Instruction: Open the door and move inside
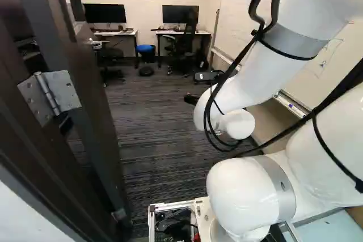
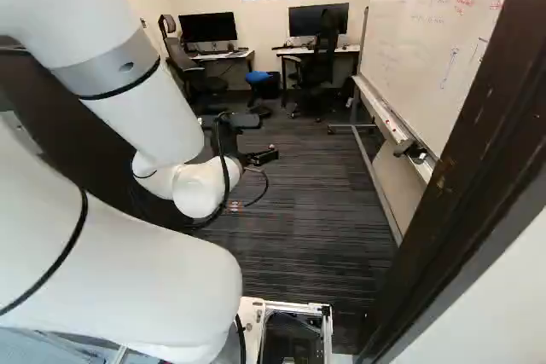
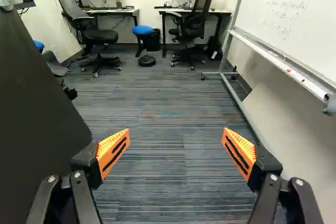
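Door (image 3: 39, 114) open; hand (image 3: 176, 142) spread, gripping nothing. Entry step now, I'd judge: roll ahead, clear of doorframe (image 2: 478, 151).

Stool (image 3: 146, 31): desk (image 3: 118, 11) and chair (image 3: 100, 36) left; second desk (image 3: 223, 12) right; whiteboard (image 3: 299, 19) farther right; door (image 3: 37, 129) nearer, left.

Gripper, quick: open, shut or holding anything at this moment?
Gripper: open, its two orange pads wide apart with nothing between them, holding nothing.
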